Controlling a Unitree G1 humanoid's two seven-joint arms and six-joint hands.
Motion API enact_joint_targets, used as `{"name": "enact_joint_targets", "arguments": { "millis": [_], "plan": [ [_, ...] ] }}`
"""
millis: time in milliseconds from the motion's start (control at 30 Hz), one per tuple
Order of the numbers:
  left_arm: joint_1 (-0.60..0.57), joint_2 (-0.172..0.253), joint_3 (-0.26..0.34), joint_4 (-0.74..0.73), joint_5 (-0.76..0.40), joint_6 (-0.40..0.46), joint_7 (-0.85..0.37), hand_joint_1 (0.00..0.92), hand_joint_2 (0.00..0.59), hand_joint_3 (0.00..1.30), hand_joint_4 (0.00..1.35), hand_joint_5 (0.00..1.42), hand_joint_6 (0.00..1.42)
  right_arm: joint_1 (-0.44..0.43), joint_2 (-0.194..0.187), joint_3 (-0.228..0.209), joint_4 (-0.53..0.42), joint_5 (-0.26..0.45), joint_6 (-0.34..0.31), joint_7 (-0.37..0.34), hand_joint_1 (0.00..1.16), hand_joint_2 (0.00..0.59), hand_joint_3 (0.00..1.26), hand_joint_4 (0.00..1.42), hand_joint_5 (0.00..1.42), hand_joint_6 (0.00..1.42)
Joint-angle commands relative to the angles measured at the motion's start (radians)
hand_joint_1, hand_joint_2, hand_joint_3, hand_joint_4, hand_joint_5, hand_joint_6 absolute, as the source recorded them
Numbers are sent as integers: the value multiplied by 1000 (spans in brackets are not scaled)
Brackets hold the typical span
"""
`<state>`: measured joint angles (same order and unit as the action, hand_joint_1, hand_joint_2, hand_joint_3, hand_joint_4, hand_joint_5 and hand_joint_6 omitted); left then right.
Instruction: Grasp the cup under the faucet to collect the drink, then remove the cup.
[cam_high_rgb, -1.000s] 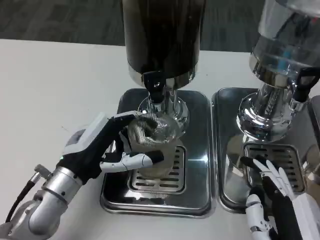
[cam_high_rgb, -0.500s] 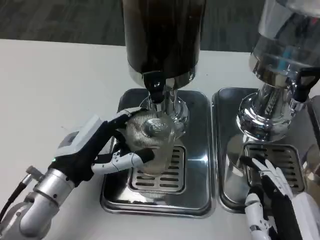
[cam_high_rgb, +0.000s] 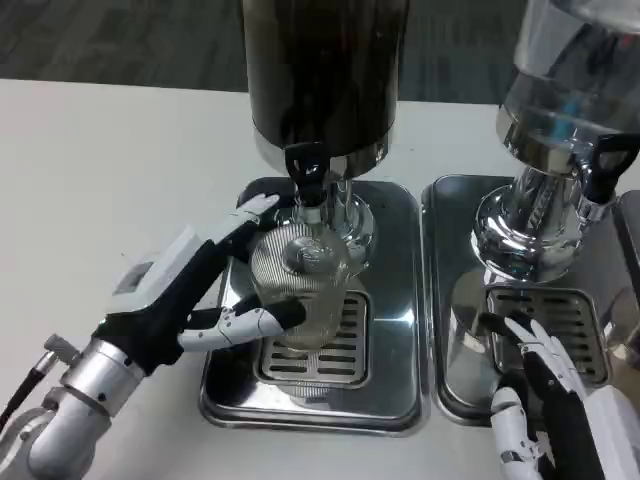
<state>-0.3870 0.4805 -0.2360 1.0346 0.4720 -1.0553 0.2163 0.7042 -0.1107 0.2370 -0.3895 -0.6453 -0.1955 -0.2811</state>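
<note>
The tall dark drink dispenser (cam_high_rgb: 322, 75) is cut off at the top. Beneath its black faucet (cam_high_rgb: 308, 172), the left hand (cam_high_rgb: 195, 295) opens its fingers (cam_high_rgb: 255, 319) around the clear ribbed plastic cup (cam_high_rgb: 298, 290) on the steel drip tray (cam_high_rgb: 315, 400); its contents are unclear. The right hand (cam_high_rgb: 555, 400) rests with fingers spread, partly cropped.

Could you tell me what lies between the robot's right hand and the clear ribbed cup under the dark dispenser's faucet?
In the head view, between the right hand and clear ribbed cup lie only the raised rims of two steel drip trays and the narrow gap between them.
</note>
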Motion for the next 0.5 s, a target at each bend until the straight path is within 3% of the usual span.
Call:
{"name": "enact_joint_targets", "arguments": {
  "millis": [33,233,300,400,500],
  "plan": [
    [46,53,49,-57,-65,-34,-38,79,32,133,92,218,450,-8,2,2,11,4,5,-1,0,586,199,76,49,97],
    [110,106,128,-133,-213,-61,-137,92,67,191,179,283,505,-30,0,6,26,8,3,3,0,586,200,76,50,98],
    [127,118,155,-159,-328,-63,-226,68,87,236,228,313,511,-38,-2,10,32,7,-3,2,1,586,200,76,50,98],
    [134,109,198,-221,-654,38,-526,3,109,279,265,323,438,-52,-1,12,40,9,-8,-2,5,586,200,84,50,87],
    [126,109,258,-314,-918,218,-817,0,108,299,248,278,410,-63,-1,14,47,10,-5,0,9,586,202,86,49,68]
  ]
}}
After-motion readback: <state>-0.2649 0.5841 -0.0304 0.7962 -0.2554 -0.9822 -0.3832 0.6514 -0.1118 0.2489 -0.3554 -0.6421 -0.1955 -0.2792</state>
